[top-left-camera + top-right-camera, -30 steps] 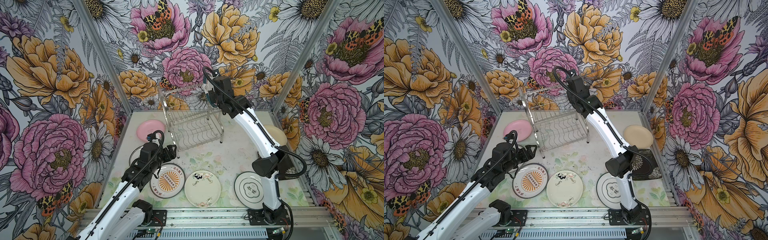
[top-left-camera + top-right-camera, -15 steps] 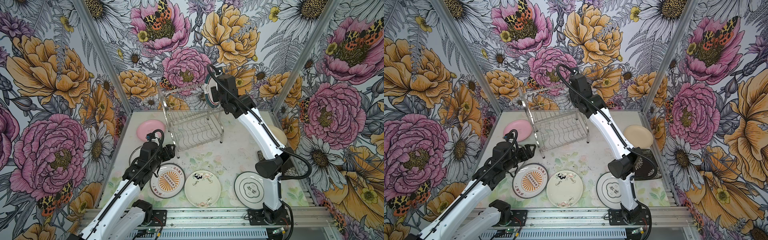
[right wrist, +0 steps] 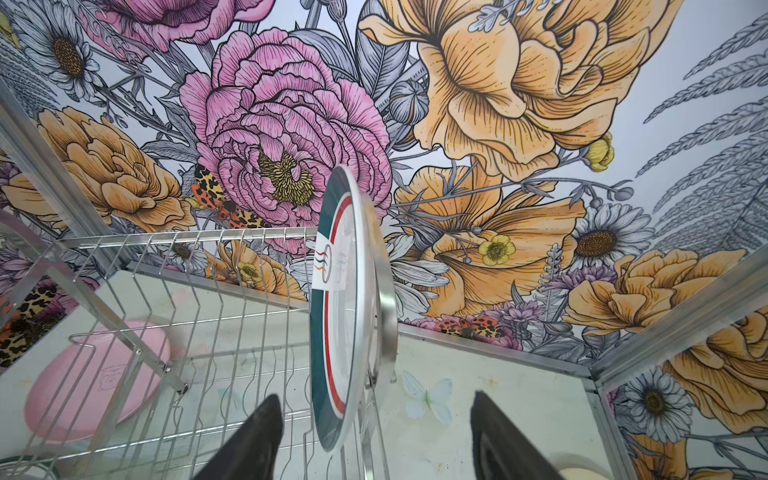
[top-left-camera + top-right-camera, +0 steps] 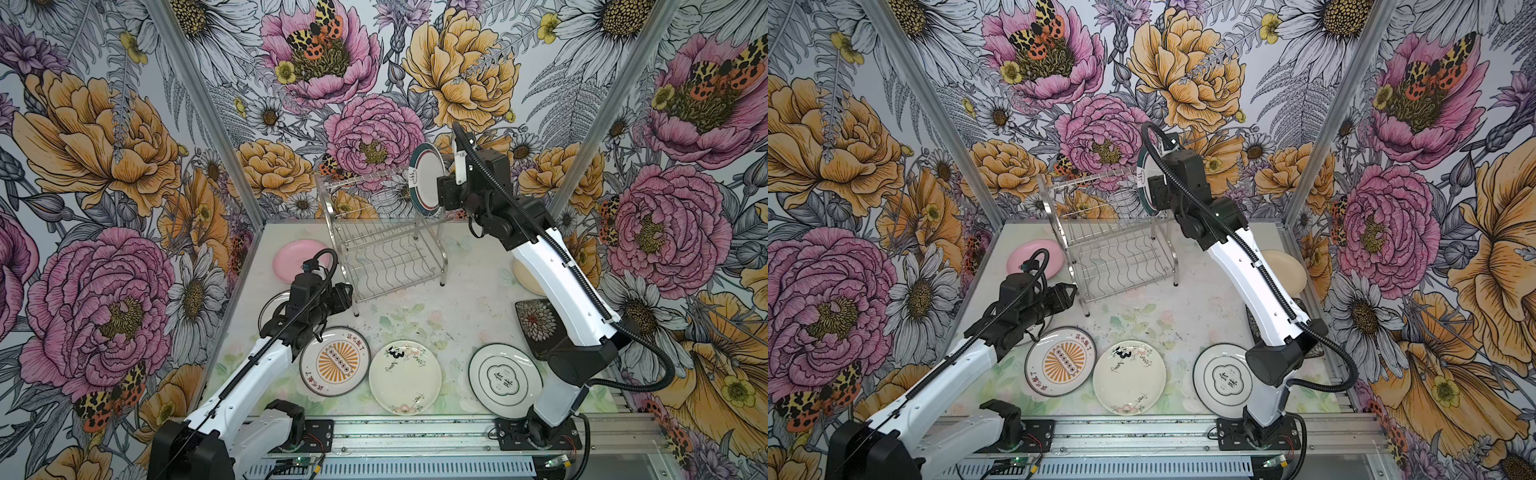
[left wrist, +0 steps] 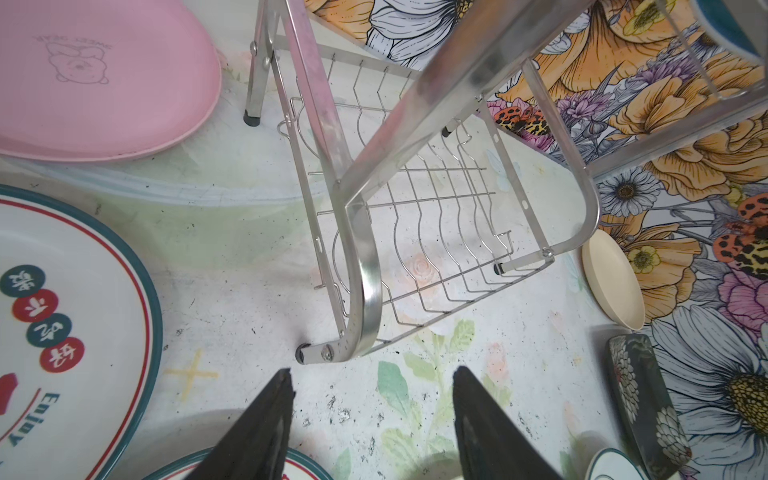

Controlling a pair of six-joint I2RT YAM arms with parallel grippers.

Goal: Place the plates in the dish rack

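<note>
standing on edge at the right end of the dish rack's (image 5: 368,266) upper tier, the green-rimmed plate (image 3: 349,307) sits between the right pincer's (image 3: 376,397) parted jaws, untouched. the left pincer (image 5: 372,370), also apart, hovers near the sunburst plate (image 4: 335,360), which lies flat on the bench (image 4: 457,299).

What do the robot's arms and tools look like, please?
Both match: the left arm and right arm have glossy white links with black joints, and a black ribbed hose runs along each. The left tool and right tool each end in two matt black, tapering fingers.
</note>
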